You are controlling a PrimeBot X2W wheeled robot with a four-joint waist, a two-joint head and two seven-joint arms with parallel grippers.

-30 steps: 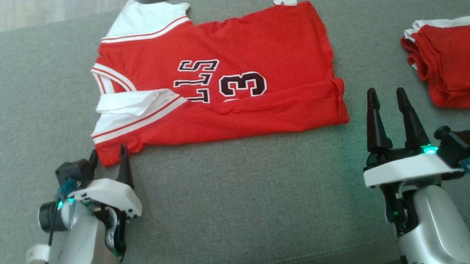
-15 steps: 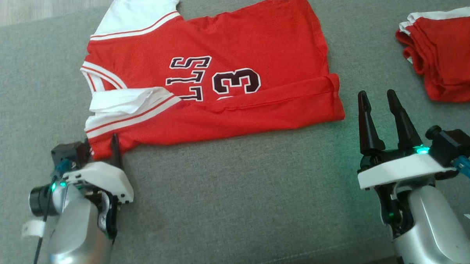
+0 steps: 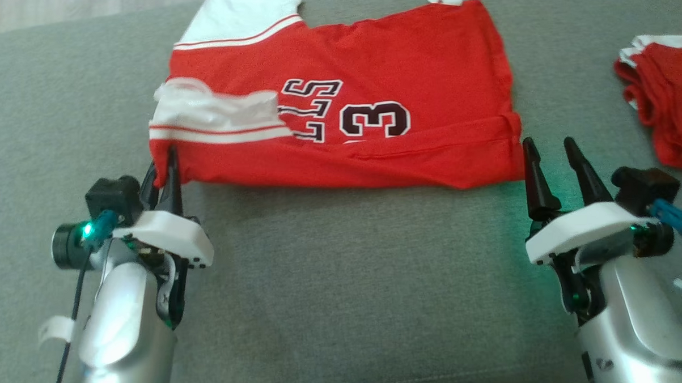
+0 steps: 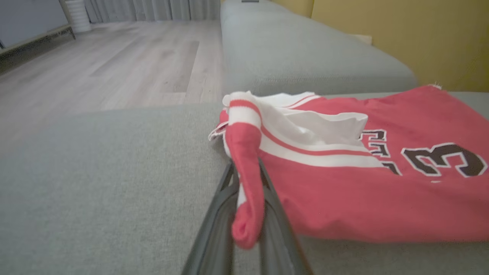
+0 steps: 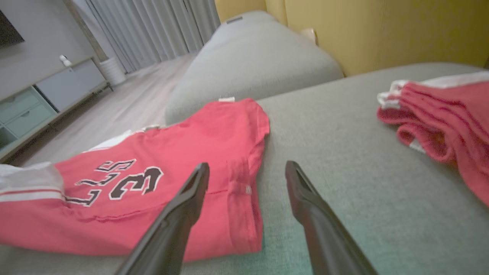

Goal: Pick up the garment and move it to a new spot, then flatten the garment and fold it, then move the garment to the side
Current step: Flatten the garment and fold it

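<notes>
Folding looks half done: the shirt lies upper middle of the frame, its near edge doubled over. Left claw is clenched on its lower-left corner; right claw is released beside the lower-right corner. Further folds and moving aside remain.

Soft, even daylight — slight motion blur, wrist views blurred near edges.

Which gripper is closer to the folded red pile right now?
Right. The right gripper stands open beside the jersey's near right corner, with bare cushion between it and the red pile. The left gripper is across the jersey, shut on its near left corner.
</notes>
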